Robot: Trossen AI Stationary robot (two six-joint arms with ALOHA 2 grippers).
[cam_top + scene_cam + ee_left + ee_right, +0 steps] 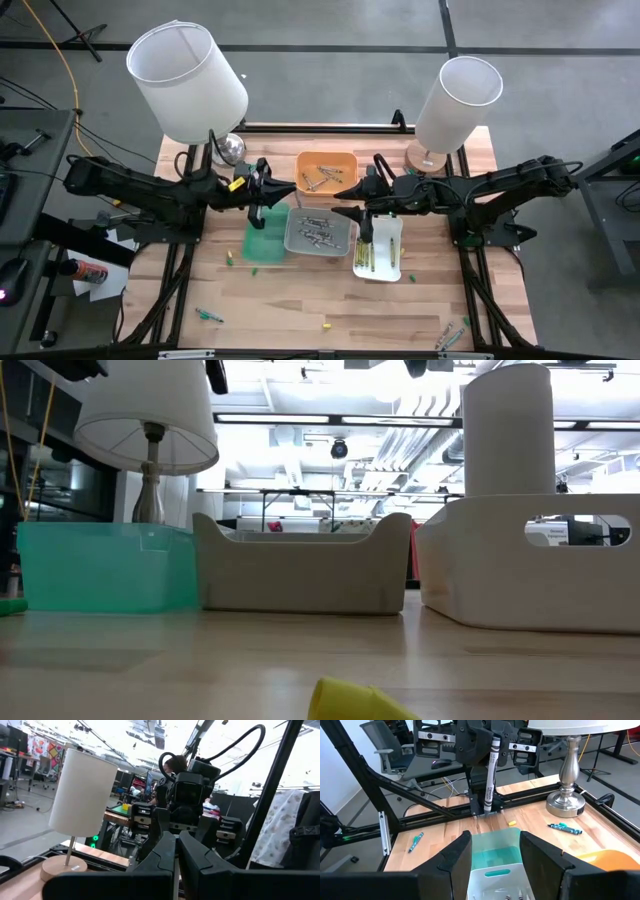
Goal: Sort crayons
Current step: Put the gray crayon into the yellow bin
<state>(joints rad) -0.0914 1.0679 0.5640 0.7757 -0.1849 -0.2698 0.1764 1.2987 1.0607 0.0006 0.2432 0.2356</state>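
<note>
Left gripper [489, 809] pinches a grey crayon [491, 775] upright above the trays; right gripper [492, 857] hangs open nearby

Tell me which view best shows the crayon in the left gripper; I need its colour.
The right wrist view: the grey crayon stands upright, pinched by the left gripper. The high view shows the crayon and that gripper from above; the left wrist view, just its closed fingers; the low view, neither.
</note>
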